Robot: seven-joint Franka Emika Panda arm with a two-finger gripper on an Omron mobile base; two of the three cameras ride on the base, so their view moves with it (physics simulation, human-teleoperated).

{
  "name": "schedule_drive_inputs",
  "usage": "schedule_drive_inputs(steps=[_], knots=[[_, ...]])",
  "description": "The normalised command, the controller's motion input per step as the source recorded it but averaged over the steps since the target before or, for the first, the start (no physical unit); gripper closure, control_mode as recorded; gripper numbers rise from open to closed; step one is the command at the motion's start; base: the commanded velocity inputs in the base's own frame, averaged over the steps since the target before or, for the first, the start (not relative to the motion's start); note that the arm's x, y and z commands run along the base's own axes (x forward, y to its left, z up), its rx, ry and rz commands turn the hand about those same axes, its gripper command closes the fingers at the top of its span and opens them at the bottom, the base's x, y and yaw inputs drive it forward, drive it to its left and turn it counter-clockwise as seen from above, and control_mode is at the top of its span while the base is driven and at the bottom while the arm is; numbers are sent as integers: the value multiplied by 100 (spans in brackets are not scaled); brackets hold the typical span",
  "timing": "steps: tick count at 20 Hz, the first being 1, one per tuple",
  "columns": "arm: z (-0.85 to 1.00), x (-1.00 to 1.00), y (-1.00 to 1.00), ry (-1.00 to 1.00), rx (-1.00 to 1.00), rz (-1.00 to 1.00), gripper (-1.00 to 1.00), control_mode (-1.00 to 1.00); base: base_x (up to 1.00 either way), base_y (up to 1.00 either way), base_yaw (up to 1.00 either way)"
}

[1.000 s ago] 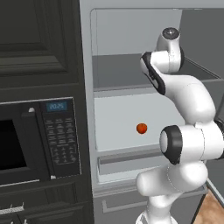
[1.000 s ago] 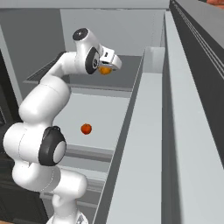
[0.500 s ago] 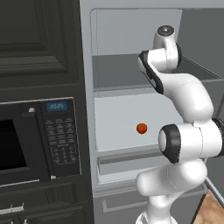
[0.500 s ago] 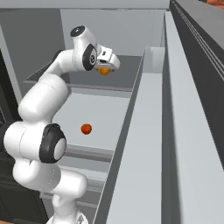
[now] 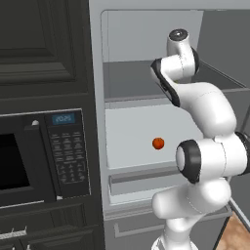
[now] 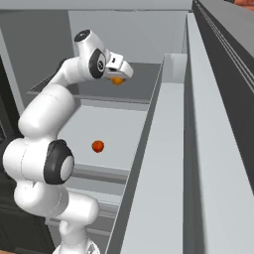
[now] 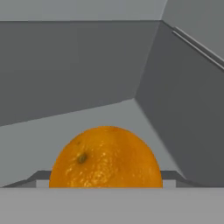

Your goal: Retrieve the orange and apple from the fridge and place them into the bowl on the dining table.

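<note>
The fridge (image 5: 141,44) stands open with my arm reaching onto its upper shelf. My gripper (image 6: 119,78) is shut on the orange (image 6: 117,81), a yellow-orange ball just under the hand, over the dark upper shelf. In the hand view the orange (image 7: 106,157) is large and close, and a finger touches it on each side. The apple (image 5: 157,143), a small redder ball, lies alone on the pale lower shelf, well below the gripper; the right base view has the apple (image 6: 97,146) right of the arm. The bowl and the dining table are out of view.
A black microwave (image 5: 39,156) sits in dark cabinets left of the fridge. The open fridge door (image 6: 168,163) runs along the right side, close to the arm. A drawer front (image 5: 146,180) lies under the lower shelf. The shelf's side and back walls close in around the hand.
The arm's upper joints have swung a little to the left. The orange stays at the gripper in nearly the same spot. The apple has not moved.
</note>
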Motion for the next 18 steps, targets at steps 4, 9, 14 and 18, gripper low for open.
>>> schedule_drive_inputs(steps=[4,9,14,18], knots=[[-4,-5,-1,0,0,0,100,-100,0,0,0],[5,-95,-7,-25,0,26,100,-100,0,0,0],[23,-100,0,-28,0,34,100,-100,0,0,0],[0,-100,4,-14,2,39,100,-100,0,0,0]])
